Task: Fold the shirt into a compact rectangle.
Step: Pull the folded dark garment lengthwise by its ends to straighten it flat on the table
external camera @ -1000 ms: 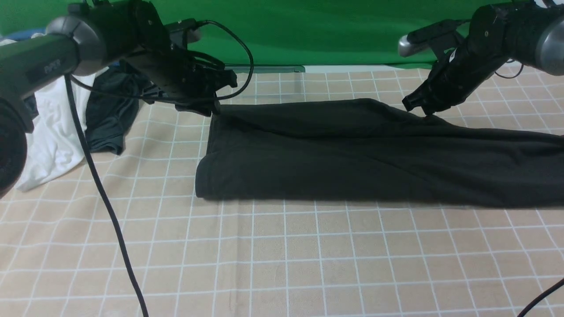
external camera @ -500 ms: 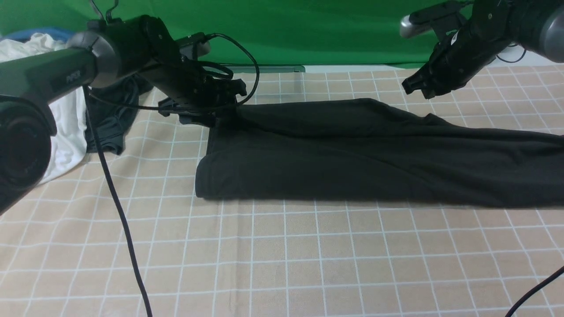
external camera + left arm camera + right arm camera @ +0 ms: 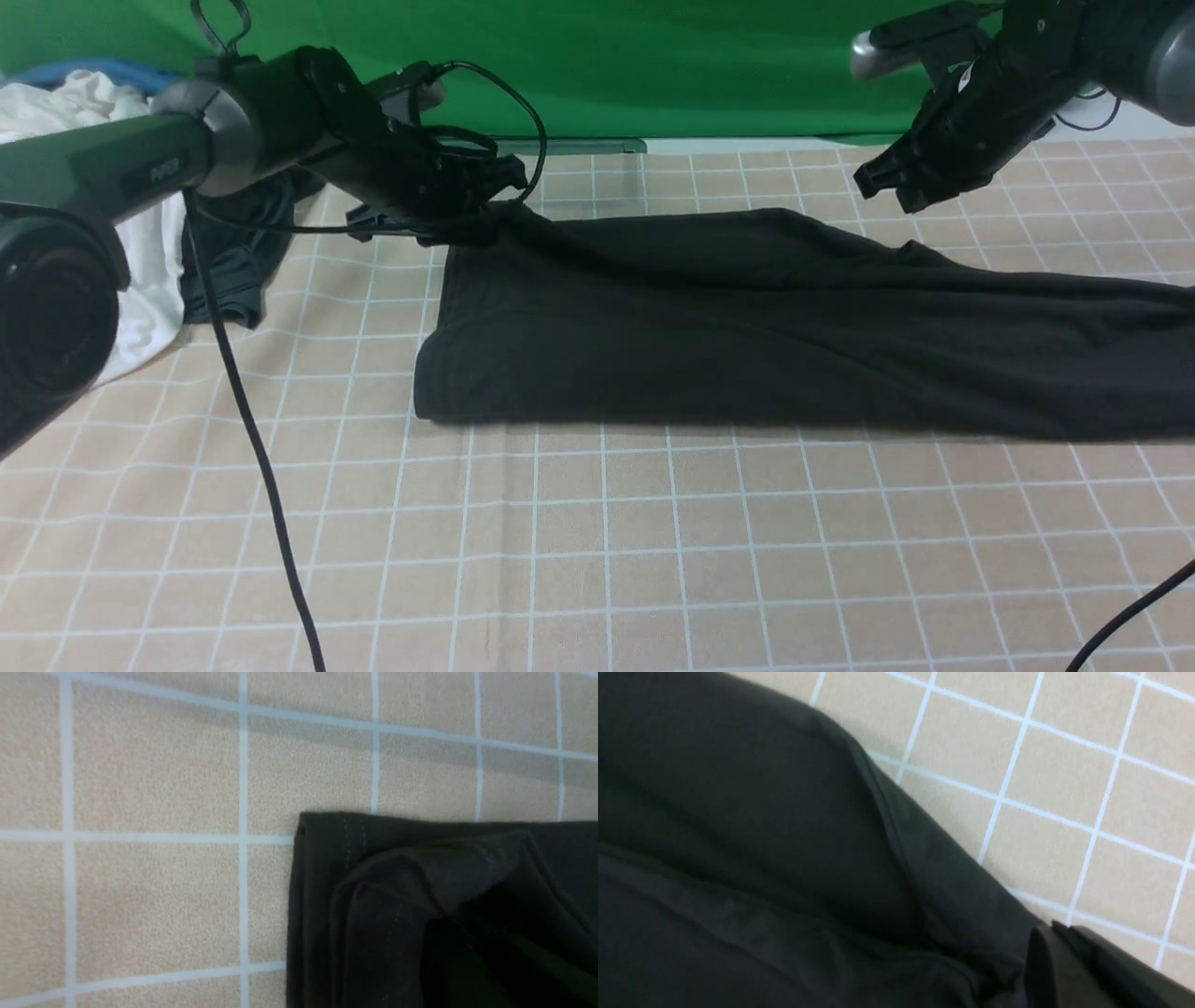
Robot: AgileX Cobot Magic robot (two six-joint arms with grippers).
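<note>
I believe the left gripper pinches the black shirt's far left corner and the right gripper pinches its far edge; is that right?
Not quite. The left gripper does pinch that corner of the black shirt, but the right gripper hangs shut above the far edge, touching nothing, as the front view shows.

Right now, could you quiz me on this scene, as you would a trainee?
1. True or false: the right end effector hangs clear of the shirt.
2. Which shirt corner does the left end effector pinch? A far left, B near left, C far right.
3. Fill in: the leftmost garment, beside the dark grey garment, is ____.
Key: 1 true; 2 A; 3 white.
</note>
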